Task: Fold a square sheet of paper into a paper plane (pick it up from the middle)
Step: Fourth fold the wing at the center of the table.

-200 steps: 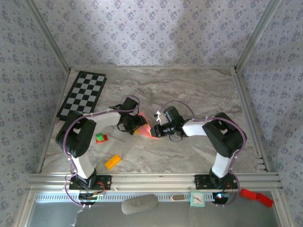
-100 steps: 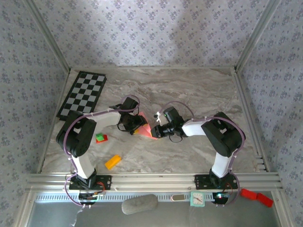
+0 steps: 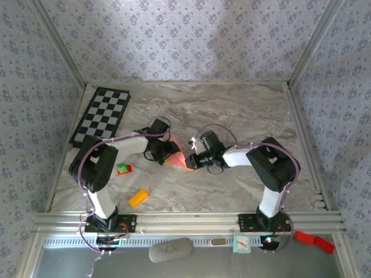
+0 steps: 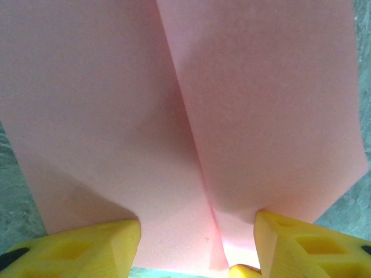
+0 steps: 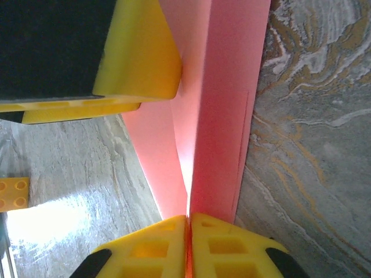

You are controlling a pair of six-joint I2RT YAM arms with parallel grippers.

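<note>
Resting mid-way on the grey marbled tabletop (image 3: 243,110) was the thin, creased salmon-pink paper sheet (image 3: 177,156), between both arms. Left gripper (image 4: 197,225) stood spread, fingers either side of the fold. Right gripper (image 5: 188,223) was pressed together, pinching the sheet's edge.
</note>
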